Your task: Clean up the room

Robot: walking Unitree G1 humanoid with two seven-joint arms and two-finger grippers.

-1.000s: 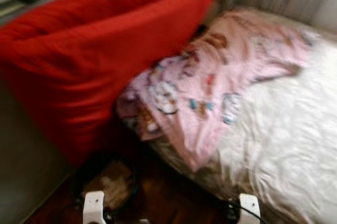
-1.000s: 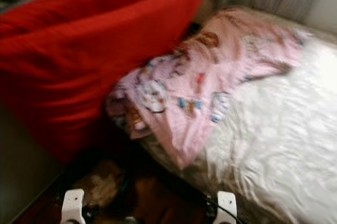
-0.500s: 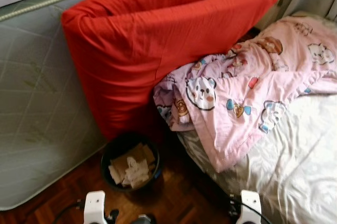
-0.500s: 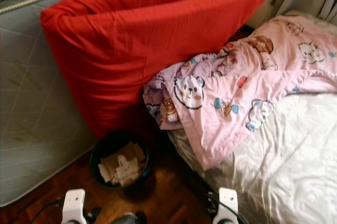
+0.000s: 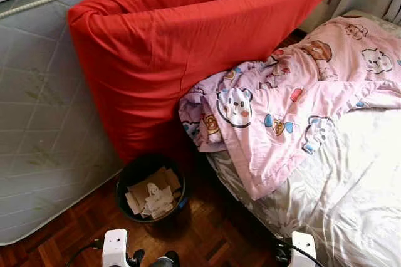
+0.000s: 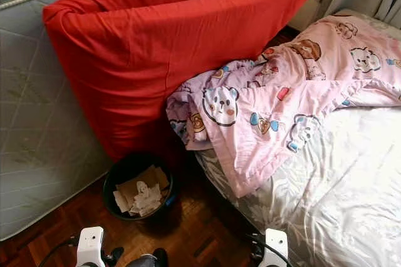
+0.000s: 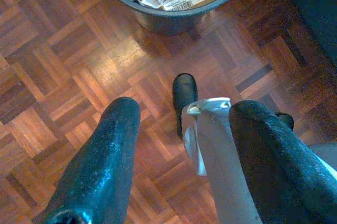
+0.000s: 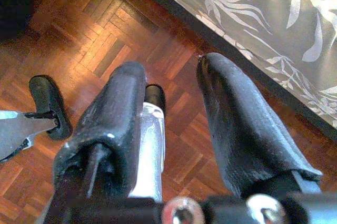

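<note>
Bright, even daylight and both head views are sharp. Glare shines off the parquet floor (image 7: pixel 121 50); deep shadow pools under the bed edge (image 5: pixel 219 185).

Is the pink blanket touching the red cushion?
Touching. In the left eye view the pink blanket bunches up against the lower edge of the red cushion, with no gap between them.

Before us a dark wooden parquet floor (image 5: pixel 69 235) runs along the bottom of the frame. On it, at lower centre-left, stands a black waste bin (image 5: pixel 150 187) holding crumpled paper and cardboard. To the right the bed (image 5: pixel 351 204) fills the right side, its pale leaf-patterned sheet bare in the lower right. A pink blanket (image 5: pixel 294 110) printed with bears lies rumpled across its upper part, one corner hanging over the bed's edge.
</note>
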